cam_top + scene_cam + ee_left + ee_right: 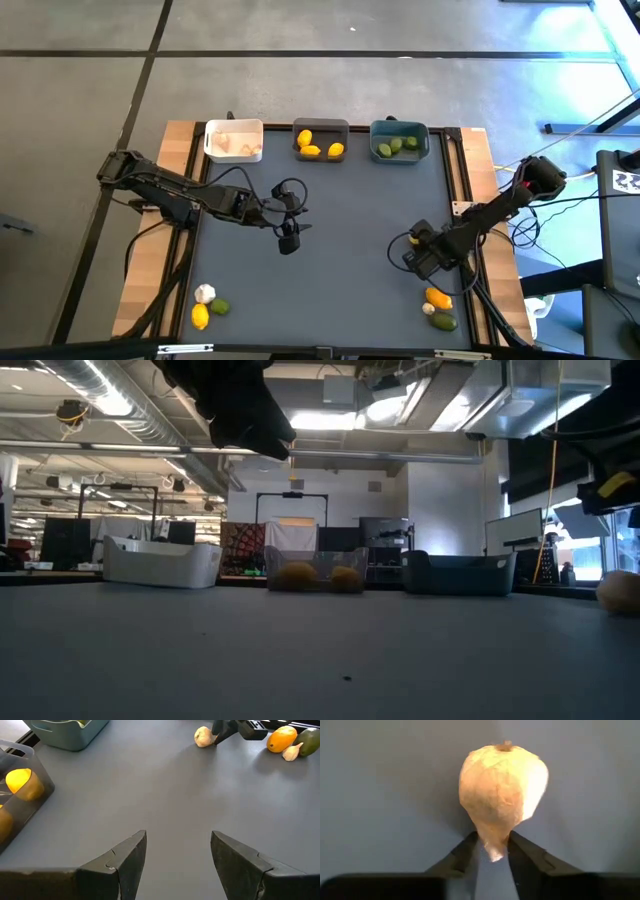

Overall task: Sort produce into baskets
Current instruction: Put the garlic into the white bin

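At the 3 o'clock side of the counter (pixel 330 250) the right gripper (pixel 493 851) pinches the stem end of a whitish garlic bulb (pixel 502 795); its fingers (pixel 526 854) are clenched on that thin tip, with the bulb's round body standing out beyond them. In the left wrist view the bulb rests on the counter at the tip of that gripper. Just beside it, nearer the front edge, lie a mango-like fruit, a second garlic bulb (pixel 428 309) and an avocado (pixel 444 321), close together. At the 7 o'clock corner sit another garlic (pixel 204 293), lime (pixel 220 306) and lemon (pixel 199 316), touching or nearly so. Toward mid-counter, slightly to 9 o'clock, the left gripper (pixel 178 851) hangs over bare surface, its fingers (pixel 131 856) spread apart and empty. Along the 12 o'clock edge stand three baskets in a row: the white basket (pixel 211 141) at 11 o'clock with garlic, the dark grey basket (pixel 322 127) in the middle with lemons, and the teal-blue basket (pixel 399 127) at 1 o'clock with limes.
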Tool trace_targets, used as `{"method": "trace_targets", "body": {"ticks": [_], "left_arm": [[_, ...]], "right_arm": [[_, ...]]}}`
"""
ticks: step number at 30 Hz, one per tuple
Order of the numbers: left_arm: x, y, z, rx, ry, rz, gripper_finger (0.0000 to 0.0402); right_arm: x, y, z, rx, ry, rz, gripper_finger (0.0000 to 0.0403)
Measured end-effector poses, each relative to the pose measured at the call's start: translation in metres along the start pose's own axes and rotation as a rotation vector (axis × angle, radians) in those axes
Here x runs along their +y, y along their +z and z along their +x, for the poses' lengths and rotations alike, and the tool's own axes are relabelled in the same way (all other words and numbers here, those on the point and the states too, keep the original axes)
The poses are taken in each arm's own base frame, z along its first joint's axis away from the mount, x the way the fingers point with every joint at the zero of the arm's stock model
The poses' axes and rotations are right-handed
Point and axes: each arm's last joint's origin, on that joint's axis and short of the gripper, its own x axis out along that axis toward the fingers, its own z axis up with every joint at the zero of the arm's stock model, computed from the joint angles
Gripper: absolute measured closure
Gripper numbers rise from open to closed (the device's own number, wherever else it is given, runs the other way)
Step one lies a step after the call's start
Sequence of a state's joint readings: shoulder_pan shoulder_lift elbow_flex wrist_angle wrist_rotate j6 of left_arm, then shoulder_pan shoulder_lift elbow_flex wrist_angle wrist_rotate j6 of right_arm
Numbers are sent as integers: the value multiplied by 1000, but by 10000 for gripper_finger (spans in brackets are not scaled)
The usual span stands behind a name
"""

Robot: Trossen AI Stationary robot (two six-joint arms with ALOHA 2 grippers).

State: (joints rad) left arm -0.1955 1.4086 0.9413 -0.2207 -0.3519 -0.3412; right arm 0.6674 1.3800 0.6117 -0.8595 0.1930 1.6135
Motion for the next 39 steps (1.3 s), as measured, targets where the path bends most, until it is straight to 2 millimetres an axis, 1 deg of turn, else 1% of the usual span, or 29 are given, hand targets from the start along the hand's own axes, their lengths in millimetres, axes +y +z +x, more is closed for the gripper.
{"method": "trace_targets", "body": {"ticks": [5,7,12,15,20,26,30,33,36,39], "left_arm": [[0,0,0,0,0,9,185],[0,0,0,0,0,25,185],[0,0,0,-1,0,72,185],[0,1,0,-12,-3,99,185],[-2,5,0,-55,-15,127,185],[-1,10,0,-98,-20,126,185],[-1,16,0,-150,-27,100,185],[1,21,1,-190,-30,73,184],[3,26,1,-228,-38,54,172],[4,31,1,-264,-86,41,150]], "right_arm": [[0,1,0,-24,-5,-72,381],[0,1,0,-35,-5,-110,394],[0,2,-1,-63,-5,-214,384],[5,4,-7,-100,11,-286,389],[15,9,-29,-156,9,-357,398],[31,19,-62,-289,30,-448,388],[41,31,-82,-383,57,-508,388],[48,42,-93,-445,67,-531,387],[53,54,-100,-484,80,-565,387],[58,65,-101,-520,101,-593,387]]}}
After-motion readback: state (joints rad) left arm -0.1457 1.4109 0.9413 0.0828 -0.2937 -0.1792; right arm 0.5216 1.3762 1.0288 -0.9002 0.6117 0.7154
